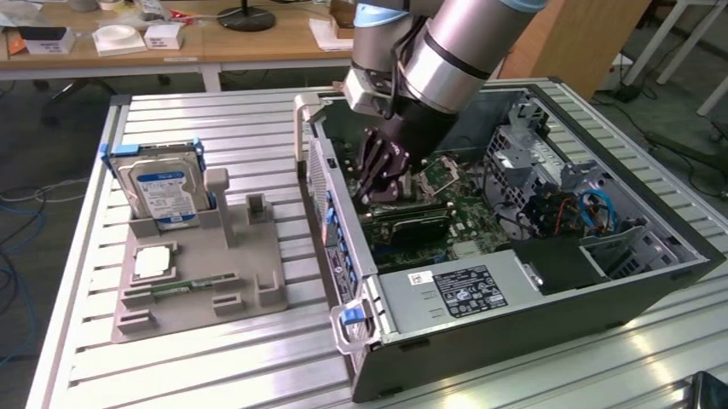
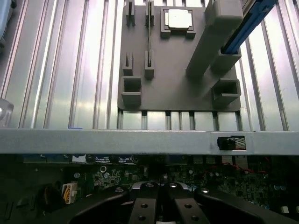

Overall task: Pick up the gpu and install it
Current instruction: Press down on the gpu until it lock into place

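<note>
Two closed fingers (image 1: 373,196) (deep inside the case (image 1: 637,285)) just above the gpu (image 1: 412,223).

labels: hard drive (image 1: 160,189) | power supply (image 1: 469,291) | text: unreadable

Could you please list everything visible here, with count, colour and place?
computer case: one, dark grey, open on the exterior view's right side of the table.
motherboard: one, green, inside the case.
gpu: one, black cooler on a green card, lying low on the motherboard under the gripper.
power supply: one, grey with a label, at the case's near end.
parts holder: one, grey, on the exterior view's left.
hard drive: one, blue-white label, upright in the holder.
processor chip: one, silver, flat on the holder.
memory stick: one, green, in a holder slot.
slatted table: one, silver.
gripper: one, black, shut, inside the case at the gpu.
</note>
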